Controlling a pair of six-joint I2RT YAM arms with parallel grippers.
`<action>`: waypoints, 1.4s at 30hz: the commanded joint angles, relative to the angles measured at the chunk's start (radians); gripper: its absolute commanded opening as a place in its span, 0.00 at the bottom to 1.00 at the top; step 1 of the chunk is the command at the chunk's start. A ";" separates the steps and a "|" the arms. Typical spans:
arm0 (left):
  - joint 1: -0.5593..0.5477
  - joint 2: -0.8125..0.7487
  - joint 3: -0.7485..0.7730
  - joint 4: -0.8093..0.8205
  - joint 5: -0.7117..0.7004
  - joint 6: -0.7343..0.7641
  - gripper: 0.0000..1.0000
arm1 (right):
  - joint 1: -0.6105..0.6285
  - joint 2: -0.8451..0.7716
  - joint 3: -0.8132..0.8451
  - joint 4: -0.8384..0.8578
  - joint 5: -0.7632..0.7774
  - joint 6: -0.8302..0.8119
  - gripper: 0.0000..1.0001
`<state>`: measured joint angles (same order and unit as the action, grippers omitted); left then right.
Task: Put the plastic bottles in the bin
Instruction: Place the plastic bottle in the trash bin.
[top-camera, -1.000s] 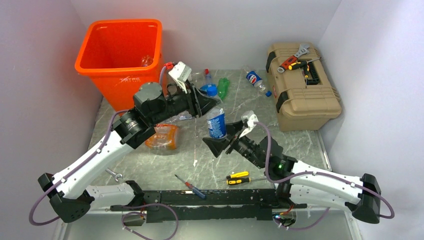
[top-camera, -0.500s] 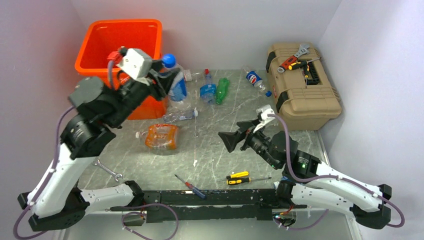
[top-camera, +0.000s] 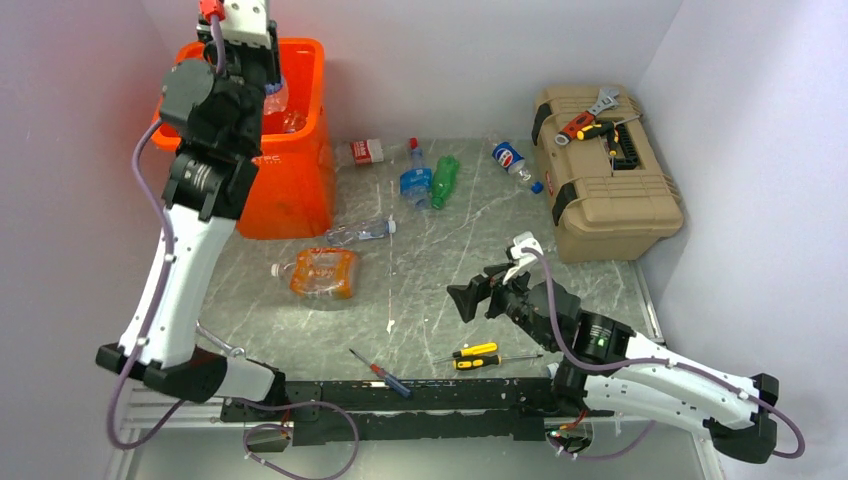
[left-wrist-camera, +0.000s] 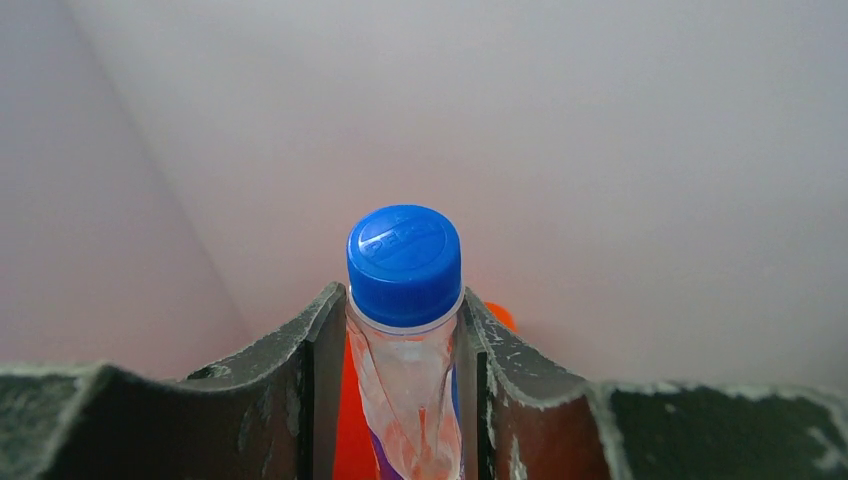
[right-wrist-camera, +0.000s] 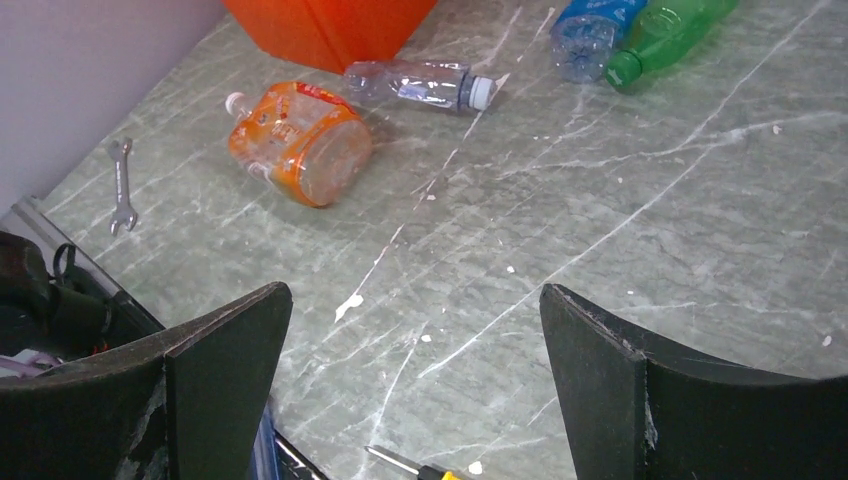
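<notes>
My left gripper (top-camera: 270, 92) is raised over the orange bin (top-camera: 300, 60) and is shut on a clear bottle with a blue cap (left-wrist-camera: 404, 262), gripped just below the cap. Another bottle (top-camera: 291, 121) lies inside the bin. On the table lie an orange-labelled bottle (top-camera: 322, 273), a small clear bottle (top-camera: 360, 230), a red-labelled one (top-camera: 368, 151), a blue one (top-camera: 415, 181), a green one (top-camera: 445, 180) and a blue-labelled one (top-camera: 512, 160). My right gripper (top-camera: 468, 299) hovers low over the table's middle, open and holding nothing (right-wrist-camera: 412, 295).
A tan toolbox (top-camera: 605, 180) with tools on its lid stands at the right. Yellow-handled screwdrivers (top-camera: 475, 355) and a red-handled one (top-camera: 378, 372) lie near the front edge. A wrench (top-camera: 225, 346) lies at the front left. White walls close in on three sides.
My left arm swung up and left from the table's middle to above the bin, carrying the blue-capped bottle. My right gripper stayed wide open and drew back toward the near right.
</notes>
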<state>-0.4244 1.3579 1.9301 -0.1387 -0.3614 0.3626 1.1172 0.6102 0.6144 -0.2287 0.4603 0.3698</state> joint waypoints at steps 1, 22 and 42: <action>0.139 0.064 0.005 0.122 0.039 -0.152 0.00 | 0.003 -0.045 -0.006 0.039 0.005 0.001 1.00; 0.368 0.285 -0.120 -0.101 0.436 -0.501 0.00 | 0.003 -0.035 -0.038 0.074 -0.001 0.004 1.00; 0.368 0.150 -0.156 -0.123 0.249 -0.558 0.99 | 0.003 0.011 0.009 0.029 0.054 0.004 1.00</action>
<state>-0.0555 1.6325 1.7050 -0.3080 -0.0898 -0.1390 1.1172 0.6300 0.5758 -0.2031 0.4744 0.3698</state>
